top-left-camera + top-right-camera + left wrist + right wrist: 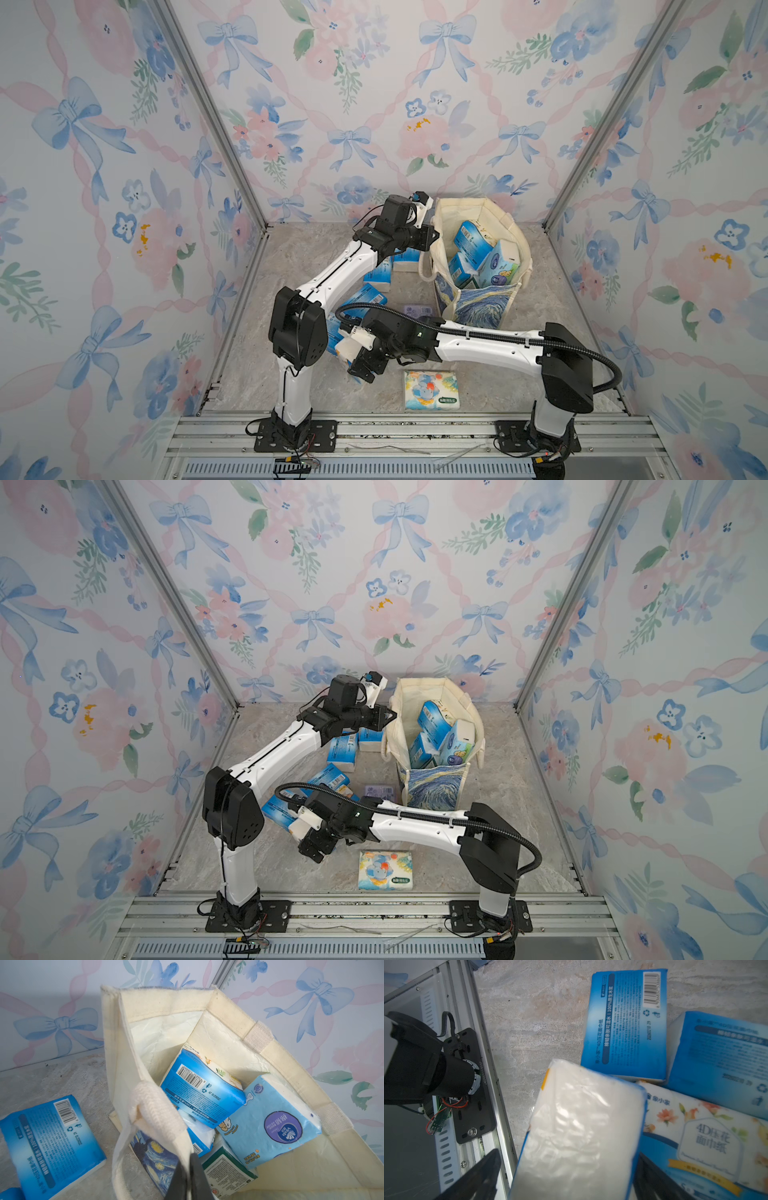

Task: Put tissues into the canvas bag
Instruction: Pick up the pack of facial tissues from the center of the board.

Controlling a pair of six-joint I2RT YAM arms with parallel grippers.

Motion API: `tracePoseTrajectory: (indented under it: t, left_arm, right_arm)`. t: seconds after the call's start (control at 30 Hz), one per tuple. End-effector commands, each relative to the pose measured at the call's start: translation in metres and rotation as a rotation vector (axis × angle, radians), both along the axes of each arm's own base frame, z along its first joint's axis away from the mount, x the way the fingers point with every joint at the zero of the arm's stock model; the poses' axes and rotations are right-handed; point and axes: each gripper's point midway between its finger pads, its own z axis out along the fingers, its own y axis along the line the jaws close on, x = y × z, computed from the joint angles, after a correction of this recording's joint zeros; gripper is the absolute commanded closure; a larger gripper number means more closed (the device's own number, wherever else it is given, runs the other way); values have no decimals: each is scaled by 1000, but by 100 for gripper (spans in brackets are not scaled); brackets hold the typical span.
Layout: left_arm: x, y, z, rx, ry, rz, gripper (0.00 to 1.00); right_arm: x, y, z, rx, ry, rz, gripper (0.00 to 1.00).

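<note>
The canvas bag [478,303] [432,787] stands upright at the back right, mouth open. My left gripper [432,235] [390,717] [190,1159] is shut on the bag's near rim [158,1130], by a rope handle [149,1105]. Several tissues lie inside: a blue pack [201,1084] [473,241], a light blue one [276,1126] and a green-white one [226,1169]. My right gripper [357,370] [311,850] [568,1156] is open around a blue-and-white pack [581,1136], and one finger [483,1169] stands apart from it.
More blue packs [365,297] [627,1022] [49,1142] lie on the marble table between the arms. A lilac pack [417,311] lies by the bag's front. A flat cartoon pack [432,390] [385,870] sits near the front rail [415,432]. Flowered walls close in three sides.
</note>
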Motion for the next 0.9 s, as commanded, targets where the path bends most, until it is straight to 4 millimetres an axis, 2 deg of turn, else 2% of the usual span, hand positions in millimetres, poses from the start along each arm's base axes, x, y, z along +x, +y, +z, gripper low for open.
tracePoseTrajectory:
  t: [0.0,0.27,0.37,0.57,0.67,0.77,0.87]
  left_arm:
    - [2,5,5,-4,-19,1,91]
    - [1,6,5,-3,-18,1,91]
    - [1,7,5,-3,-18,3,91]
    - [1,9,6,-1,-19,6,91]
    - [1,9,5,0,-19,8,91]
    - [2,11,5,1,-19,12,91]
    - [3,11,4,1,-18,12,91]
  right_arm:
    - [-2,2,-7,-52,-6,-7,4]
    - [9,4,-18,-97,-24,-63,0]
    - [13,4,-21,-110,-35,-77,10]
    - [13,3,-16,-95,-49,-77,33]
    - [13,-1,-2,-72,-66,-71,39]
    - [11,-9,22,-26,-99,-61,44]
    - [11,-23,56,30,-147,-61,46]
